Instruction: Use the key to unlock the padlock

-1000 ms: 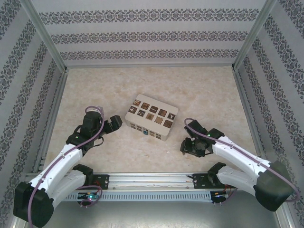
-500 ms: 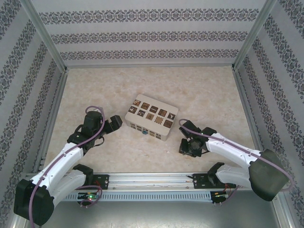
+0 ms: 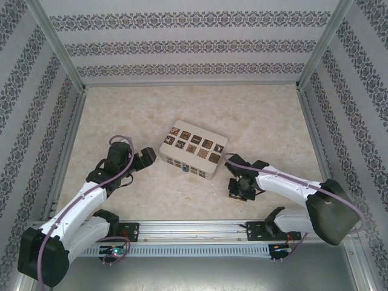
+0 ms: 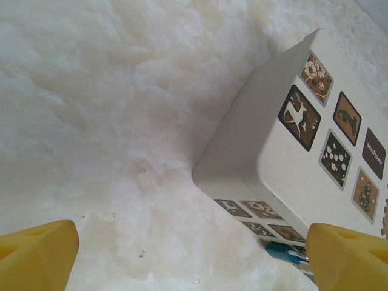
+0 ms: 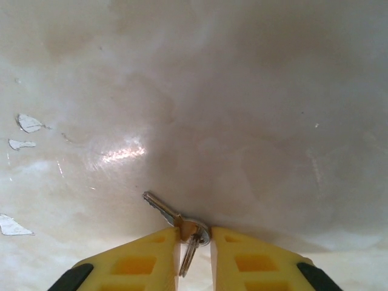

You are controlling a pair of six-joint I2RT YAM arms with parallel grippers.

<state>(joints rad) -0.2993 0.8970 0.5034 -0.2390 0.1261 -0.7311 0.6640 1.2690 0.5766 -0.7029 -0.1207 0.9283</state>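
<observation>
Between the right fingers (image 5: 133, 264), the key (image 5: 162, 209) is getting pinched by its head, with the blade poking out ahead over the table (image 5: 242, 91). The left fingers (image 4: 36, 254) are hanging wide apart, and the blue padlock (image 4: 280, 251) is sitting just beside the right-hand one, by the white box (image 4: 285, 176).

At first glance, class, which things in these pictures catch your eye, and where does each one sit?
The white box with brown tiles stands out in the middle of the table, with a tiny blue padlock at its near face. To its right, the right gripper pinches a silvery key down at the table. The left gripper hangs open, facing the box's left end.
</observation>
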